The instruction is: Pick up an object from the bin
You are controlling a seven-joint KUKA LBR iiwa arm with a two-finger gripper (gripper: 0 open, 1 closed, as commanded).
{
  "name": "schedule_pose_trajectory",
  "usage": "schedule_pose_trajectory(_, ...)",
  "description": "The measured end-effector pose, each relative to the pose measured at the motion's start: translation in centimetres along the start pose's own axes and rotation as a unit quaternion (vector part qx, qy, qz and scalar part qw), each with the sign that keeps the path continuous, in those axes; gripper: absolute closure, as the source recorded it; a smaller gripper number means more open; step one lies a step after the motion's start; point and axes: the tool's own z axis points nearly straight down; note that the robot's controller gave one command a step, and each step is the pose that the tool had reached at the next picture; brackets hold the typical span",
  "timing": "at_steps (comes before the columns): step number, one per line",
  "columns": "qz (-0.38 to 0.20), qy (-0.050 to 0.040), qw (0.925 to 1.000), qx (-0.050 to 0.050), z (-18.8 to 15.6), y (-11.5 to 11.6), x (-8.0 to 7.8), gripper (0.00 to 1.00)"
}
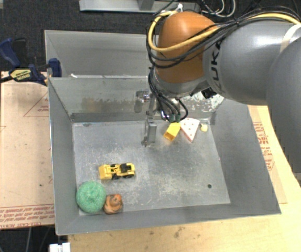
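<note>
The gripper (149,134) hangs low over bare floor near the back middle of the grey bin (192,185); whether it is open or closed cannot be told. Just to its right lie a yellow block (171,132) and a white-and-red piece (191,129) (side by side). Well apart, front left, lie 3 things: a yellow toy loader (117,171), a green scrub ball (90,196) and an orange lump (113,203).

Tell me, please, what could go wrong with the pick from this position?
1. The pincer hangs over bare bin floor beside the yellow block, not over it; descending here may catch nothing.
2. The yellow block lies close to the white wedge with red dots, so a grasp there could push both away or take the wrong one.
</note>
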Motion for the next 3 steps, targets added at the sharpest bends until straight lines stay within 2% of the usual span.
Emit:
schedule_pose_trajectory(1, -0.047, -0.008, 0.9988, 0.0, 1.9, -0.5, 0.7, 0.0)
schedule_pose_trajectory(2, -0.065, -0.0045, 0.9978, 0.0, 8.0, 4.7, 2.1, 0.0)
schedule_pose_trajectory(3, -0.049, -0.0029, 0.9988, 0.0, 8.9, 6.1, 2.3, 0.0)
